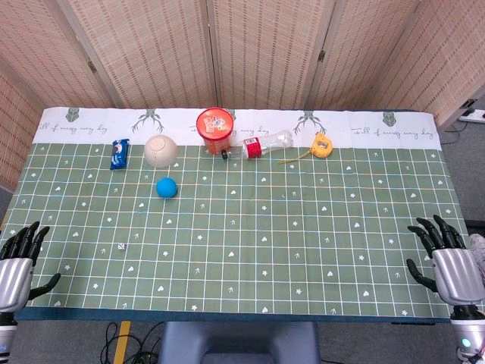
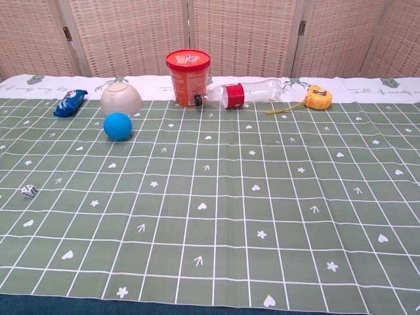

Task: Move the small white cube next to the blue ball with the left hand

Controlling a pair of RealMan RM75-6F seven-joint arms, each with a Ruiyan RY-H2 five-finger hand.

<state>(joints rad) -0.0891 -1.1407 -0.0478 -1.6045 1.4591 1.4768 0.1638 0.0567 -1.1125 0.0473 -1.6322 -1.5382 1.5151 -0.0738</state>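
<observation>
The small white cube [image 1: 121, 246] [image 2: 29, 191], a die with dark dots, lies on the green tablecloth toward the front left. The blue ball [image 1: 167, 187] [image 2: 117, 126] rests further back, in front of an upturned bowl. My left hand [image 1: 18, 259] hovers at the table's front left corner, fingers spread and holding nothing, well left of the cube. At the front right edge my right hand [image 1: 449, 258] is likewise spread with nothing in it. Neither hand shows in the chest view.
Along the back stand a blue snack packet [image 1: 119, 153], an upturned cream bowl [image 1: 161, 150], a red tub [image 1: 215, 130], a lying plastic bottle [image 1: 261, 144] and a yellow tape measure [image 1: 322, 144].
</observation>
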